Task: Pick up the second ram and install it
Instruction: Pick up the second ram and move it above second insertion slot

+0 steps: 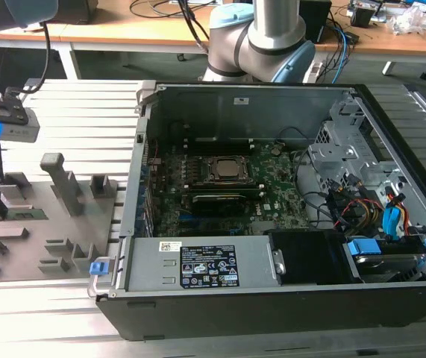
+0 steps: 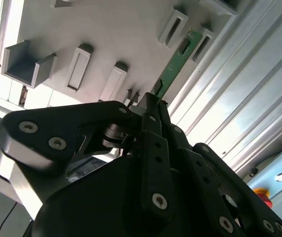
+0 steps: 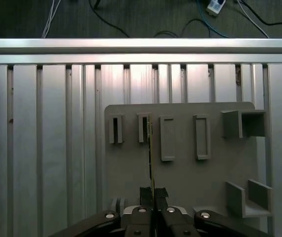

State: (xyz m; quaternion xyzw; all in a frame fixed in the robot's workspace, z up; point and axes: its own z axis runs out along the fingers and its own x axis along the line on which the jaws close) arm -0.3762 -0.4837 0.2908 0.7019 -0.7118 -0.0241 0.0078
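1. Exterior view's left: the gray fixture plate (image 1: 56, 224) lies below the gripper (image 3: 153, 191). Its slots probably stand sticks on edge for a clean pinch.
2. In both wrist views the fingers are clamped on the second ram (image 3: 150, 158). It juts straight beyond the fingertips toward a slot (image 3: 143, 128); I cannot tell whether its far end is clear.
3. The wrist points down at the plate.
4. The open computer case (image 1: 392, 246) sits well apart from the gripper.
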